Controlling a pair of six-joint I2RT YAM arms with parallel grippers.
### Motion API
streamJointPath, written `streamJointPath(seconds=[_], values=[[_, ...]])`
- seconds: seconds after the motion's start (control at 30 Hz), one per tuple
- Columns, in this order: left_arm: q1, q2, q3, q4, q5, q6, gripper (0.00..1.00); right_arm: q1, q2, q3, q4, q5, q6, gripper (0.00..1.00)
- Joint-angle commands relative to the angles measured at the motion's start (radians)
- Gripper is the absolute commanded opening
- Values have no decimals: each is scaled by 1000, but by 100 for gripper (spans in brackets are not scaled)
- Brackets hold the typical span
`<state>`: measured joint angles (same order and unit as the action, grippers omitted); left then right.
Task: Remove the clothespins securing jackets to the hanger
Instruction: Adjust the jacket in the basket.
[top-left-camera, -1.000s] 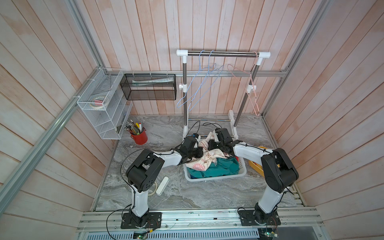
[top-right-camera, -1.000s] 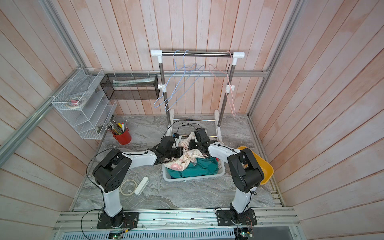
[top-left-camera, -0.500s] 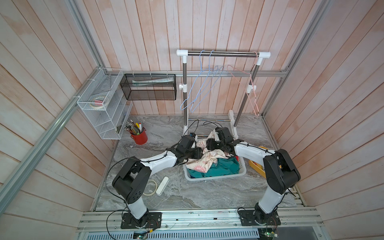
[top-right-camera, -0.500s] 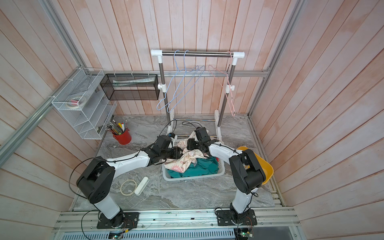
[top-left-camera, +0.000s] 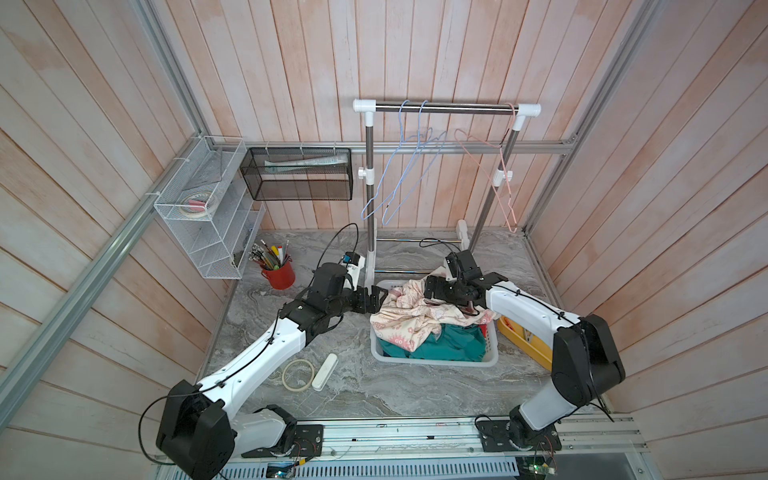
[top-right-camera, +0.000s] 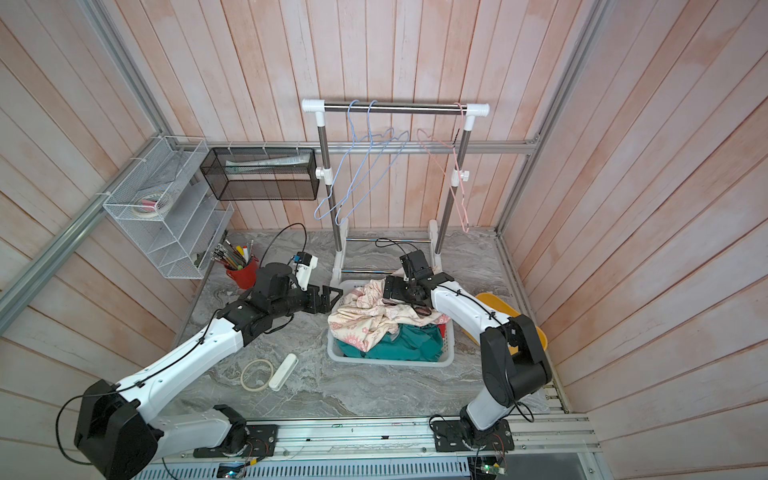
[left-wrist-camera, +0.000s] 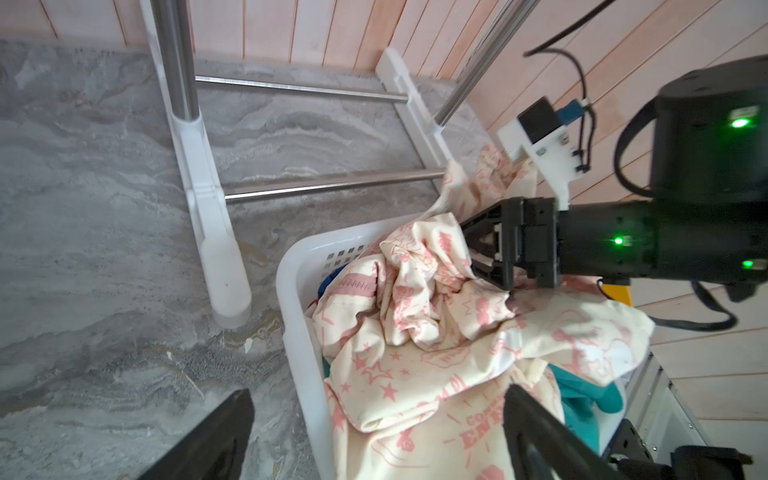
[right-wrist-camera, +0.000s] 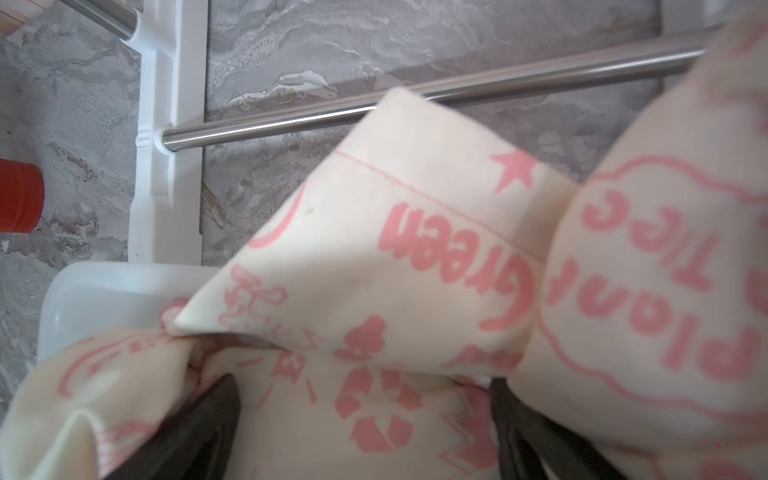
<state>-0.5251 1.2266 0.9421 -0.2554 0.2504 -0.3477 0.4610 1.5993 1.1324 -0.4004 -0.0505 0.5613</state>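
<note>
Cream jacket (top-left-camera: 409, 318) tops the teal jacket (top-left-camera: 453, 345) in the basket (top-left-camera: 436, 360), spilling over its far and left rims. The left end effector (top-left-camera: 379, 300) gapes wide just outside the basket's left rim. The right end effector (left-wrist-camera: 469, 248) is spread wide on the cream cloth. In front of the basket is open tabletop (top-left-camera: 415, 390).

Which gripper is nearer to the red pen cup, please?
Left. The left gripper is at the basket rim facing away from the red pen cup; the right gripper is farther, over the cream jacket.

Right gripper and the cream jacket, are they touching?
Touching. In the right wrist view the cream jacket lies against both fingers of the right gripper.
</note>
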Motion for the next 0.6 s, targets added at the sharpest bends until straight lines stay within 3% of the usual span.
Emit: streamJointPath(seconds=[0.0, 0.2, 0.4, 0.57], values=[[19, -70, -41, 1, 38, 53, 98, 0, -61, 9, -69, 59, -32, 98], [76, -233, -94, 60, -46, 40, 100, 1, -186, -3, -49, 116, -44, 98], [100, -338, -153, 107, -294, 87, 100, 0, -343, -80, 53, 175, -74, 98], [226, -326, -208, 147, -347, 85, 100, -56, -431, -178, 238, 196, -155, 98]])
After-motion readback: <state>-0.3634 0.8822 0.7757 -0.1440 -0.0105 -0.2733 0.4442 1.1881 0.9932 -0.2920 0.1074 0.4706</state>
